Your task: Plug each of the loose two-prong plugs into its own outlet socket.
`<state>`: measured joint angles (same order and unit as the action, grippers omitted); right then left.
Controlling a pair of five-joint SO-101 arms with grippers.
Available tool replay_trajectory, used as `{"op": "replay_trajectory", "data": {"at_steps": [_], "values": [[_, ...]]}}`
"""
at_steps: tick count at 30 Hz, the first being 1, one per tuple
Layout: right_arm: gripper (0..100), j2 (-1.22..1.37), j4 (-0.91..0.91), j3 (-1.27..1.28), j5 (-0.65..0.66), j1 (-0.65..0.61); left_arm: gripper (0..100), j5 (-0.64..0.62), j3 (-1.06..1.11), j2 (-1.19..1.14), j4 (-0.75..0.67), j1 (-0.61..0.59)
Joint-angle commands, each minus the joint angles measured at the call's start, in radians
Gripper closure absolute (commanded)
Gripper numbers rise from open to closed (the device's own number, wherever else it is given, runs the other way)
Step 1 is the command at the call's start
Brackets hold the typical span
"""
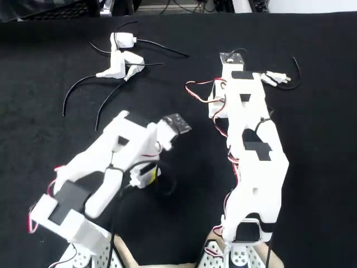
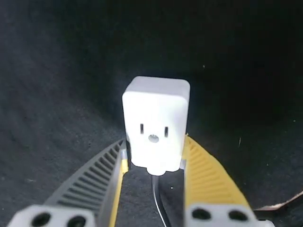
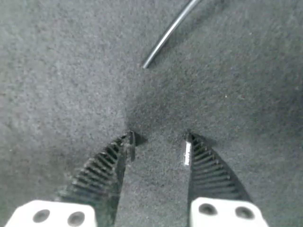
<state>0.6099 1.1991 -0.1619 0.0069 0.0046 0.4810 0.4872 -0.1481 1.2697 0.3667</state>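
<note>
The left gripper [image 2: 154,153] is clenched on a white socket [image 2: 156,118]. The right gripper [image 3: 158,142] hangs spread apart over the black mat [image 3: 57,71], near a cord [image 3: 168,35] end.

**Desk** [image 1: 39,50]: one, topped with matte black felt-like cloth [image 3: 71,71]. The cloth lies under and all around the left tool [image 2: 155,142] and directly beneath the right tool [image 3: 160,138].

**Tan board** [image 1: 129,254]: pale brown, at the desk's near edge, well behind both tools.

**Dark cables** [image 1: 184,5]: several, past the desk's far edge, well ahead of both tools.
</note>
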Motion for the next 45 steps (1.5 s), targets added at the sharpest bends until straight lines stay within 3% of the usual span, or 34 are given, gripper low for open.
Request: {"op": "replay_trajectory", "data": {"at_steps": [1,11,17,21,27,37,41,45], "values": [[83.9,-0.002,-0.021,0.005,0.012,-0.035,97,-0.003,-0.085,-0.041,0.005,-0.018],[83.9,-0.002,-0.023,0.005,0.012,-0.035,83,-0.008,-0.050,0.245,0.012,-0.022],[83.9,-0.002,-0.023,0.005,0.012,-0.035,82,0.008,-0.038,0.411,0.192,-0.027],[83.9,-0.002,-0.023,0.004,0.012,-0.035,83,0.094,0.018,0.445,0.261,-0.076],[83.9,-0.002,-0.021,0.005,0.012,-0.035,82,0.150,0.140,0.445,0.164,-0.177],[83.9,-0.002,-0.023,0.005,0.012,-0.035,71,0.172,0.274,0.442,-0.086,-0.183],[83.9,-0.004,-0.025,0.005,0.012,-0.035,71,0.173,0.286,0.450,-0.086,-0.191],[83.9,-0.004,-0.025,0.005,0.012,-0.035,71,0.233,0.294,0.454,0.023,-0.229]]}}
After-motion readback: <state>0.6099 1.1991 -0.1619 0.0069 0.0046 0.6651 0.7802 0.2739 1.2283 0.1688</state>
